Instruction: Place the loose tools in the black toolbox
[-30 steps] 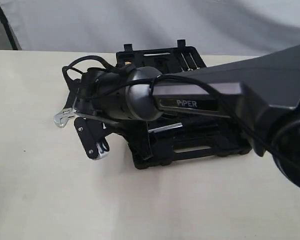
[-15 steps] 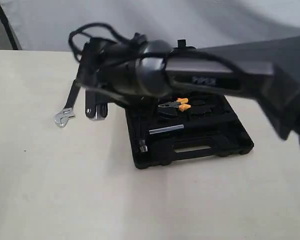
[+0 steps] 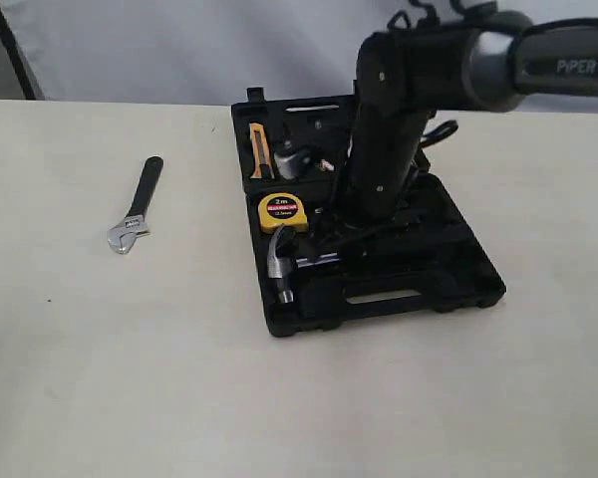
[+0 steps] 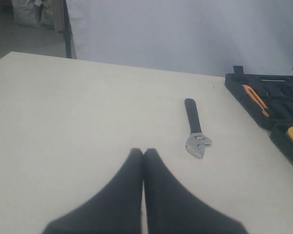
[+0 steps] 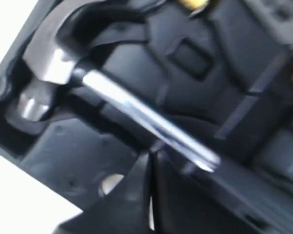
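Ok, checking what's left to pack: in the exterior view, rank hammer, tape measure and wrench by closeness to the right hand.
1. Hammer, in the toolbox, at the right hand.
2. Tape measure, in the toolbox, farther back.
3. Wrench, on the table, far left.

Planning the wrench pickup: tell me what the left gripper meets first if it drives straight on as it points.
Nothing but bare table, as far as shown; the left gripper points past the wrench, which lies off that line. Depth is unclear.
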Robot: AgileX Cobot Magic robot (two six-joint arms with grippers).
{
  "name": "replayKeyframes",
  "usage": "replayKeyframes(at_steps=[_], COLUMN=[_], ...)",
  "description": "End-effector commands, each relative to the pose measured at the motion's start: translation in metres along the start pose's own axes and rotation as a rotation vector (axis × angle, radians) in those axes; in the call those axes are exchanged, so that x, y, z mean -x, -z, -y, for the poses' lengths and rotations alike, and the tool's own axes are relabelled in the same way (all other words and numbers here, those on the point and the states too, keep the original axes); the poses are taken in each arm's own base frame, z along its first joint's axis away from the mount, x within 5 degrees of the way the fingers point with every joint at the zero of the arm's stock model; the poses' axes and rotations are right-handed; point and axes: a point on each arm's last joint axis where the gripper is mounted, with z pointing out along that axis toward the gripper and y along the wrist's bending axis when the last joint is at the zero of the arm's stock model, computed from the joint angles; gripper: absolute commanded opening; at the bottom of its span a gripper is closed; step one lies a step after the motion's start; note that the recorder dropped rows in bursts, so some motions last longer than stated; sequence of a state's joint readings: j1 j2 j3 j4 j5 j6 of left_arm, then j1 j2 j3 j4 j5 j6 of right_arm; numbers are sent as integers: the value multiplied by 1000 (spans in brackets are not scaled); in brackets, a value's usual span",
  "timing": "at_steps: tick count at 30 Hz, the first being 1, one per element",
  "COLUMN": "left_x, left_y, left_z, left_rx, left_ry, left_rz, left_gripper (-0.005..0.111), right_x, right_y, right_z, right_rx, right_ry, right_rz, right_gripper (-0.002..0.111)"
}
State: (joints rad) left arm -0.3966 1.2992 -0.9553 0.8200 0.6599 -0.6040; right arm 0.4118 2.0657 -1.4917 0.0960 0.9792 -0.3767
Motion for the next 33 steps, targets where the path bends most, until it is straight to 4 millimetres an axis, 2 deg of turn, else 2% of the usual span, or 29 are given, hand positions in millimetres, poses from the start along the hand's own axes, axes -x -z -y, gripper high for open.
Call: replayKeyframes(at_steps=[1, 5, 8, 12, 15, 22, 26, 30, 33], left_x=[-2, -2, -2, -2, -2, -2, -2, -2, -2], left_y=[1, 1, 1, 1, 1, 1, 1, 1, 1], left_z=[0, 0, 0, 0, 0, 0, 0, 0, 0], left_rx=[-14, -14, -14, -14, -14, -14, -14, -14, -14], left_ry=[22, 22, 22, 22, 22, 22, 22, 22, 22], left_rz=[7, 7, 7, 7, 7, 7, 7, 7, 7], left_gripper=[1, 1, 1, 1, 1, 1, 1, 1, 1], right_x=[-1, 5, 10, 15, 21, 44, 51, 57, 58], right_y=[-38, -66, -80, -83, -79, -60, -46, -6, 21], right_z=[-18, -42, -63, -86, -96, -102, -101, -97, -85], right_rx=[81, 96, 99, 94, 98, 129, 130, 98, 54], right_ry=[91, 141, 190, 244, 268, 235, 262, 317, 322], right_rz=[-36, -60, -63, -46, -36, 67, 42, 5, 36], right_gripper=[-1, -1, -1, -1, -1, -1, -1, -1, -1])
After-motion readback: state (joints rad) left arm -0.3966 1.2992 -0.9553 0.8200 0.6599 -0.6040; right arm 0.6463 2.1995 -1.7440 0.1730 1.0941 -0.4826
